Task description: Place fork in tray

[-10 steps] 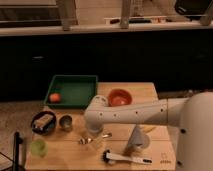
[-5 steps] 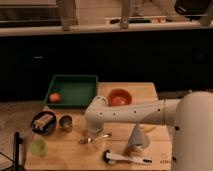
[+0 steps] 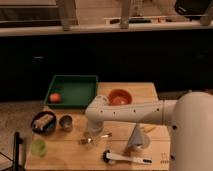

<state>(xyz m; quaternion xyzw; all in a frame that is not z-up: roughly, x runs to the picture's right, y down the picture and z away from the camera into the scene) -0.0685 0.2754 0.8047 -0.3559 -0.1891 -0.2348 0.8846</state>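
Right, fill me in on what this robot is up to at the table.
The white arm reaches across the wooden table with its gripper lowered near the front, directly over the fork, which lies flat on the tabletop. The fork is not lifted yet. The green tray sits at the back left, holding only a small orange ball in its near corner. So the fork is not yet in the tray.
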